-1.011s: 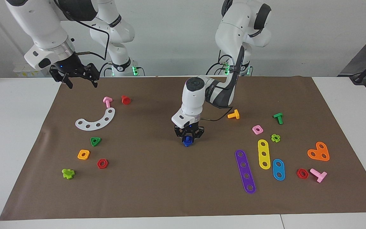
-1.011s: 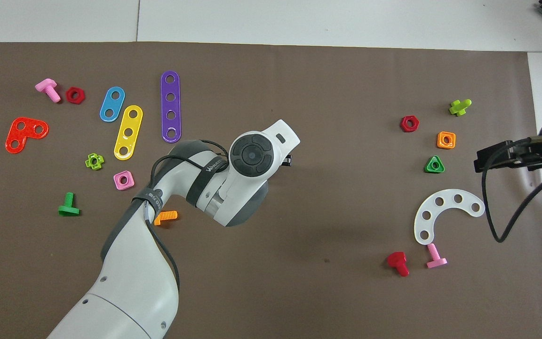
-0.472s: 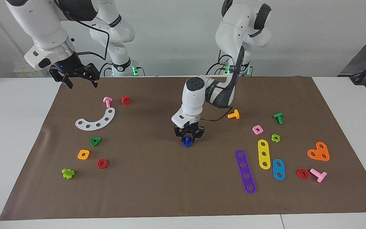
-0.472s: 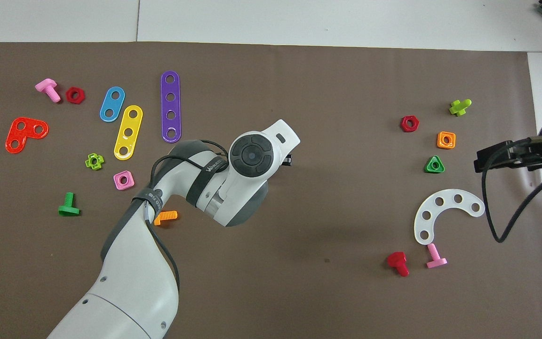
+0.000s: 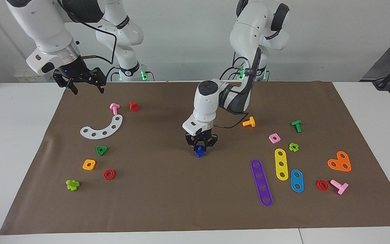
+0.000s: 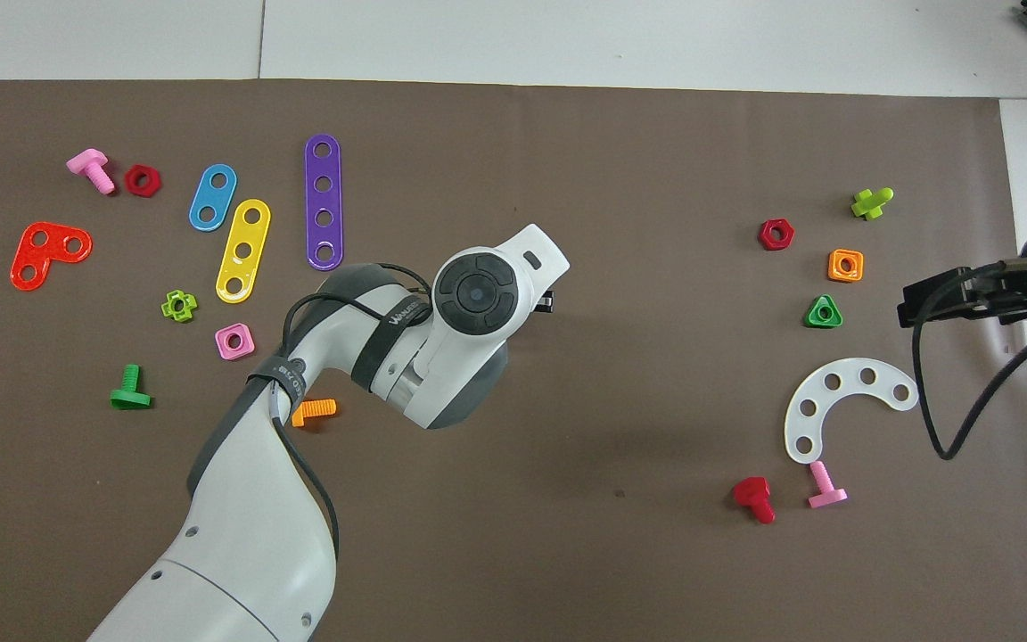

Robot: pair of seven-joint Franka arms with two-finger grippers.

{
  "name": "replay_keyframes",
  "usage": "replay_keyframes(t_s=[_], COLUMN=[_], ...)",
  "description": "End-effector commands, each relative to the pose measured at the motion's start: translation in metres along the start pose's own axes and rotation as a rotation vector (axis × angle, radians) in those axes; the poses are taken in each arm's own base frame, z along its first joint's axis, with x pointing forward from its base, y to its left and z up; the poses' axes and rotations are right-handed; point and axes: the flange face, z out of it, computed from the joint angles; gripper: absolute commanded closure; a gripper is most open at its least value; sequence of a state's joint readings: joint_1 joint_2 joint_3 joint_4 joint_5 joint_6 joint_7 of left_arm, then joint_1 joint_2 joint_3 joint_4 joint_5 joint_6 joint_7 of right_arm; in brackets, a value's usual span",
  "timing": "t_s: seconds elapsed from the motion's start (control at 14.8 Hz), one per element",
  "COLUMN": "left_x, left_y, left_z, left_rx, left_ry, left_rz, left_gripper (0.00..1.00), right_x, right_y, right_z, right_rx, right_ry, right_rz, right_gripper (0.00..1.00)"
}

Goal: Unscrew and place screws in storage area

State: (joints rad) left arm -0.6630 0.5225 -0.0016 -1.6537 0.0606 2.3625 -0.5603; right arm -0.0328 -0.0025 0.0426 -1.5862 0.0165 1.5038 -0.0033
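The left end effector [image 5: 200, 146] pinches the blue screw [image 5: 199, 151], maybe just above the mat [image 5: 168, 196]. The right end effector [image 5: 85, 88] waits wide open, over the mat's edge near the white curved strip [image 5: 102, 128].

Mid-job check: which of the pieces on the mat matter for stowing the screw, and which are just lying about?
In the job:
- dark-blue screw, gripped by the left gripper at mid-mat
- storage area: white curved strip, green triangle nut, orange square nut
- right gripper, open, waiting over the mat's corner

Lying about:
- purple strip, yellow strip, orange heart
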Motion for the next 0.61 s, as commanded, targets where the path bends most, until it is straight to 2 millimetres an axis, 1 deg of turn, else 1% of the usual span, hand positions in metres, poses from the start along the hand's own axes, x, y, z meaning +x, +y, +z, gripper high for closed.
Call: replay_keyframes(t_s=[0.0, 0.13, 0.34, 0.4, 0.54], left_x=[0.006, 0.009, 0.012, 0.012, 0.012], left_y=[0.002, 0.002, -0.007, -0.012, -0.031], left_z=[-0.026, -0.043, -0.077, -0.088, -0.094], left_rx=[0.030, 0.028, 0.025, 0.029, 0.042], left_ry=[0.009, 0.016, 0.028, 0.025, 0.013], left_rz=[-0.002, -0.005, -0.014, -0.020, -0.043], left_gripper=[1.00, 0.99, 0.99, 0.99, 0.99], right_x=[-0.007, -0.007, -0.006, -0.005, -0.004], right_y=[0.003, 0.003, 0.006, 0.006, 0.005], right_z=[0.001, 0.001, -0.001, -0.002, -0.003], right_rx=[0.005, 0.005, 0.006, 0.006, 0.005], right_ry=[0.017, 0.016, 0.022, 0.032, 0.042], right_rz=[-0.002, -0.002, -0.001, -0.004, -0.005], right_gripper=[0.00, 0.00, 0.00, 0.00, 0.00])
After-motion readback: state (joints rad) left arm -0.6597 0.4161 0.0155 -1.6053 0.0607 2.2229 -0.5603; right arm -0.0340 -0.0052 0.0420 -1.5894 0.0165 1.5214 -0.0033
